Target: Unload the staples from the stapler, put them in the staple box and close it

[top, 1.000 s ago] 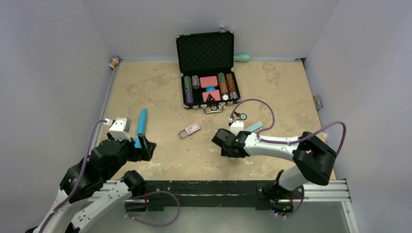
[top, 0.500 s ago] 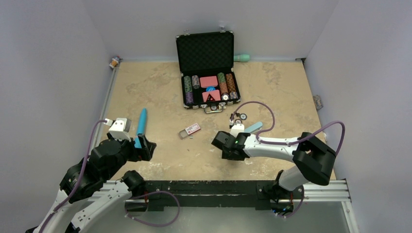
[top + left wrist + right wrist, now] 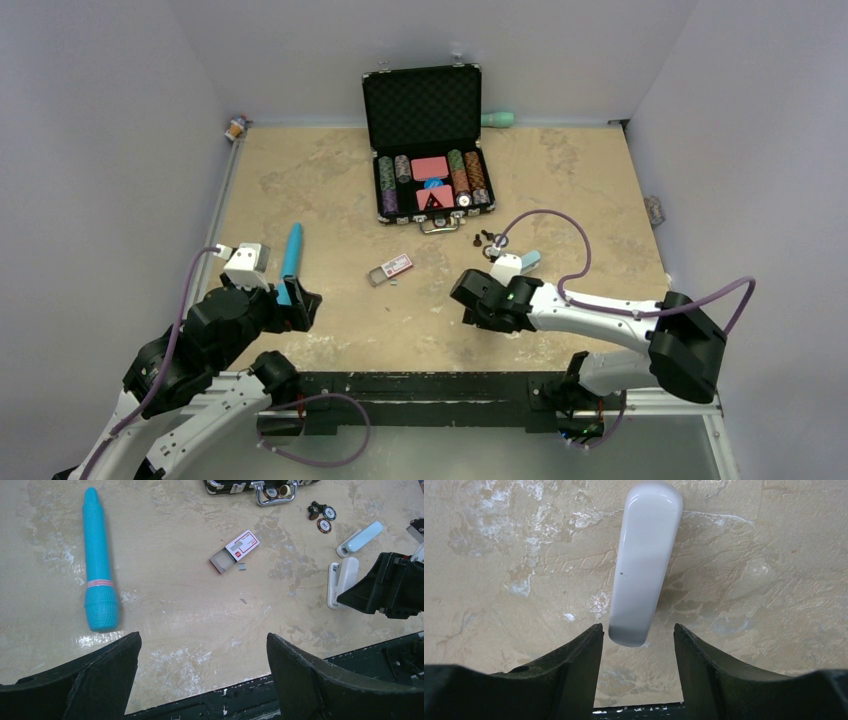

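White stapler [image 3: 644,565] lies ungripped, its near end inside the half-open right pincer [image 3: 638,632].

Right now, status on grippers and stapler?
Left gripper open, empty. Right gripper open, straddling end of stapler, gaps both sides. Stapler lying flat, not gripped. Staple box apart, nothing blocking.

Wide-spread left pincer [image 3: 202,640], tucked near its base; half-spread right pincer [image 3: 636,630], outstretched, low.

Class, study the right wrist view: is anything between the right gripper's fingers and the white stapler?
Nothing visible does. The white stapler's near end sits in the gap between the right gripper's open fingers, touching neither, on the table.
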